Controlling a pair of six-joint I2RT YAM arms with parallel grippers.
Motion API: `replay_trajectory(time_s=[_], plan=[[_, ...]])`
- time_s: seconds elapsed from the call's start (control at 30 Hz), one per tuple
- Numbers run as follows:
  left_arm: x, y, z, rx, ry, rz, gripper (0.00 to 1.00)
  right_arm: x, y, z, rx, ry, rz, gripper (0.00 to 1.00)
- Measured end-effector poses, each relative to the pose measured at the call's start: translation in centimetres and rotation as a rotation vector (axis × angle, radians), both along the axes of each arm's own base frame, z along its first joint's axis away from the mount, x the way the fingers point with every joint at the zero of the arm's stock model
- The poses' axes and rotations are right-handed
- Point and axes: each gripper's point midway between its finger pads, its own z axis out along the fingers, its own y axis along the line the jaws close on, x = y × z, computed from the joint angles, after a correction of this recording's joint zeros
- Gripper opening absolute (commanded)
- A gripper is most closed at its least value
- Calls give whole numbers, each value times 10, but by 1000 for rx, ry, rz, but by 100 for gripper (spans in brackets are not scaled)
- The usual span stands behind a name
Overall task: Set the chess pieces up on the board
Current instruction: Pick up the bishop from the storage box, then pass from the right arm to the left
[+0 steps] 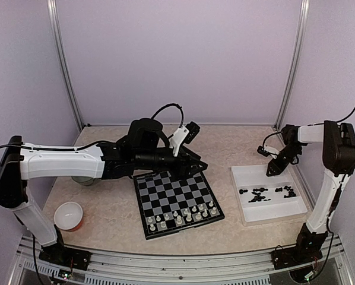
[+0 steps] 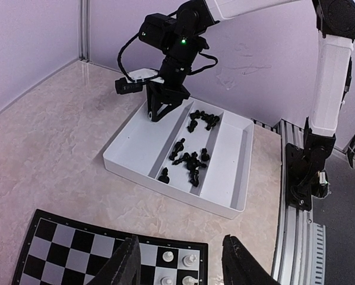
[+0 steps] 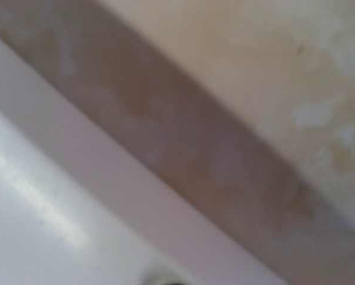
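Top external view, left to right. White cup near the left arm's base. Left gripper over the far edge of the board, fingers apart and empty. Cream-white chess pieces standing on the two near ranks; far ranks bare. Black chess pieces clustered in the middle compartment of the white tray. Right gripper low over the tray's far-left corner, beside the cluster; open or closed, impossible to tell. Probable step: fetching a white piece. Best done by staying at the white piece at the fingers, closing on that one alone, lifting straight, and setting it upright mid-square.
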Motion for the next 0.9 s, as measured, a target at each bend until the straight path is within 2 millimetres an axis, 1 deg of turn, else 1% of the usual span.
replay_trajectory(time_s=[0.1,0.27,0.33,0.37,0.43,0.53,0.57,0.63,0.67,0.7,0.73,0.77,0.8,0.9], plan=[[0,-1,-1,-1,3,-1,48,3,2,0,13,-2,-6,13],[1,-3,-6,5,12,-1,47,1,9,2,64,17,-45,8],[2,-4,-8,5,13,1,47,-4,21,8,142,53,-79,8],[3,-5,-9,5,13,5,48,-6,30,16,200,70,-92,8],[8,-7,-10,2,5,30,48,-2,48,43,329,71,-127,10],[16,-11,-1,-33,-38,79,47,11,82,114,575,-15,-125,11],[19,-12,6,-58,-68,104,48,13,94,149,673,-65,-108,10],[24,-16,24,-115,-149,156,48,9,115,203,839,-111,-84,9],[25,-18,34,-141,-196,180,48,6,125,227,923,-117,-71,9],[25,-21,42,-163,-241,201,48,4,135,245,995,-115,-60,8],[24,-24,52,-186,-290,226,48,-1,145,260,1067,-99,-46,8],[23,-30,61,-208,-345,250,47,-7,156,271,1136,-70,-32,8],[24,-37,69,-223,-390,272,47,-13,167,276,1194,-25,-19,8],[30,-56,85,-253,-475,331,47,-26,190,276,1289,115,-15,8]])
